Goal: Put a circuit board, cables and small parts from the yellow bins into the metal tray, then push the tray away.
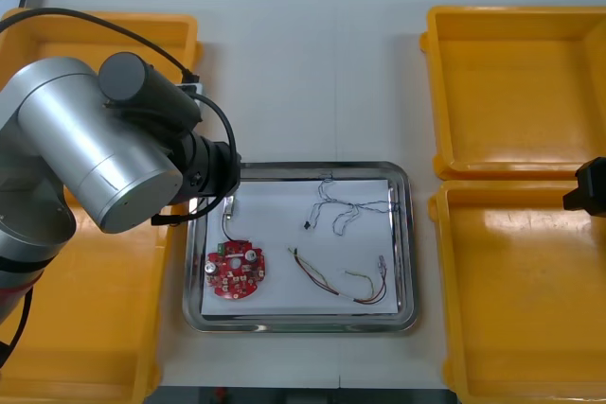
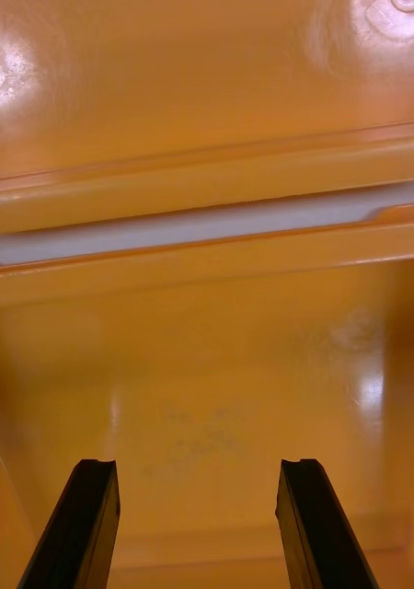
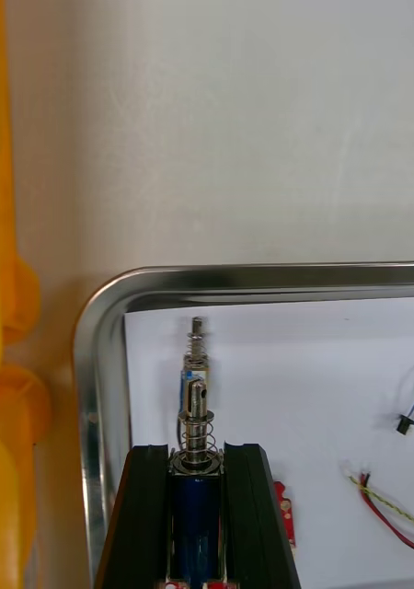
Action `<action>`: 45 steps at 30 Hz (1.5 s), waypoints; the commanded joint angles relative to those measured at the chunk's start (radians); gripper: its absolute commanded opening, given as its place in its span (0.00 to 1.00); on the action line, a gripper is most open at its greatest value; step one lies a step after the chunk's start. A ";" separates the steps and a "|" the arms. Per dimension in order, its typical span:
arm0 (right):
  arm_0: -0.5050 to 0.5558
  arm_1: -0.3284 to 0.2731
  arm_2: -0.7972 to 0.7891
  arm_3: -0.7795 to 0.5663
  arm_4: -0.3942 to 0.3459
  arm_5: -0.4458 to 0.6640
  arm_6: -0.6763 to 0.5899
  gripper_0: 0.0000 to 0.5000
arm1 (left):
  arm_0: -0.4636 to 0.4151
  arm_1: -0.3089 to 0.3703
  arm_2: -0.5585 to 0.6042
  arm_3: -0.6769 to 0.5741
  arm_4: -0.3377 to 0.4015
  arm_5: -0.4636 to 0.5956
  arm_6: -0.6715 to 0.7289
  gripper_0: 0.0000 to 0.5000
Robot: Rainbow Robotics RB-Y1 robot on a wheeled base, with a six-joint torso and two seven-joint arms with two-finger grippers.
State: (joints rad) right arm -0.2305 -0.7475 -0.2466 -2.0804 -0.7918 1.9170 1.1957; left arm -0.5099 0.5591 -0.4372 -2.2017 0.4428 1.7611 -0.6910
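My left gripper (image 3: 197,451) is shut on a small metal part (image 3: 197,386), a blue-bodied piece with a spring and pin sticking out past the fingertips. It hangs low over the far-left corner of the metal tray (image 3: 262,274). In the front view the left gripper (image 1: 227,203) is at the tray's (image 1: 303,169) left side, just above the round red circuit board (image 1: 236,269). A blue and white cable (image 1: 346,205) and a red and yellow cable (image 1: 341,281) lie on the tray's white inside. My right gripper (image 2: 198,469) stands open over a yellow bin's floor (image 2: 207,386).
Yellow bins stand at both sides: two on the right (image 1: 516,92) (image 1: 521,300) and two under the left arm (image 1: 95,328). The right arm's black tip (image 1: 589,186) shows at the right edge. Bare table lies beyond the tray's far rim (image 1: 312,73).
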 commanded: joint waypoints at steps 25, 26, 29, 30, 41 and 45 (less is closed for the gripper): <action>0.013 -0.003 0.013 -0.004 0.002 0.003 0.024 1.00 | -0.076 -0.142 -0.206 0.218 -0.176 -0.180 0.093 0.00; 0.013 -0.003 0.013 -0.004 0.002 0.003 0.024 1.00 | -0.076 -0.143 -0.209 0.220 -0.176 -0.180 0.091 0.00; 0.013 -0.003 0.013 -0.004 0.002 0.003 0.024 1.00 | -0.076 -0.146 -0.229 0.228 -0.184 -0.180 0.085 0.00; 0.013 -0.003 0.013 -0.004 0.002 0.003 0.024 1.00 | -0.076 -0.148 -0.236 0.232 -0.190 -0.180 0.085 0.00; 0.013 -0.003 0.013 -0.004 0.002 0.003 0.024 1.00 | -0.065 -0.163 -0.273 0.277 -0.230 -0.222 0.073 0.00; 0.013 -0.003 0.013 -0.004 0.002 0.003 0.024 1.00 | -0.065 -0.171 -0.275 0.316 -0.246 -0.253 0.062 0.00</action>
State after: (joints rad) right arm -0.2300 -0.7474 -0.2463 -2.0797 -0.7918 1.9170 1.1958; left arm -0.5476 0.4196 -0.6918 -1.8977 0.2154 1.5308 -0.5389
